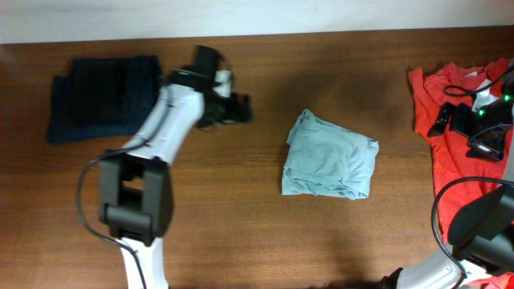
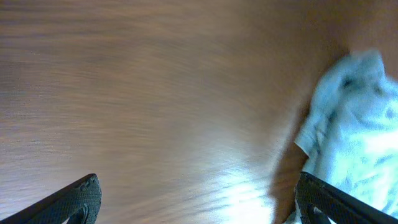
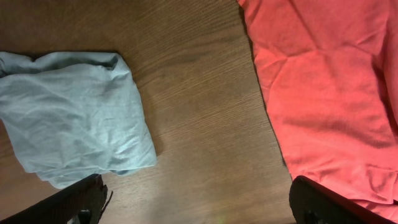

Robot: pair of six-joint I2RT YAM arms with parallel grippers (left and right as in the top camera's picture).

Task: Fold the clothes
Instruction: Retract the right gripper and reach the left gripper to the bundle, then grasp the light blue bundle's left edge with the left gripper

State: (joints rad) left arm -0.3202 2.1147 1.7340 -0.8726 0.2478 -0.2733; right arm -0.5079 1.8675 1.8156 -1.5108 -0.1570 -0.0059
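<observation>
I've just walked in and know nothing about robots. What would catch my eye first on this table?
Probably the pale grey-blue T-shirt, folded into a rumpled bundle in the middle of the brown table. Next comes the bright red-orange T-shirt, spread out at the right edge. A dark navy piece lies at the top left.

A folded shirt (image 1: pixel 329 155) lay on the middle of the table (image 1: pixel 241 233), a folded pile (image 1: pixel 100 96) far left toward the back, a spread shirt (image 1: pixel 450 164) at the right edge
</observation>
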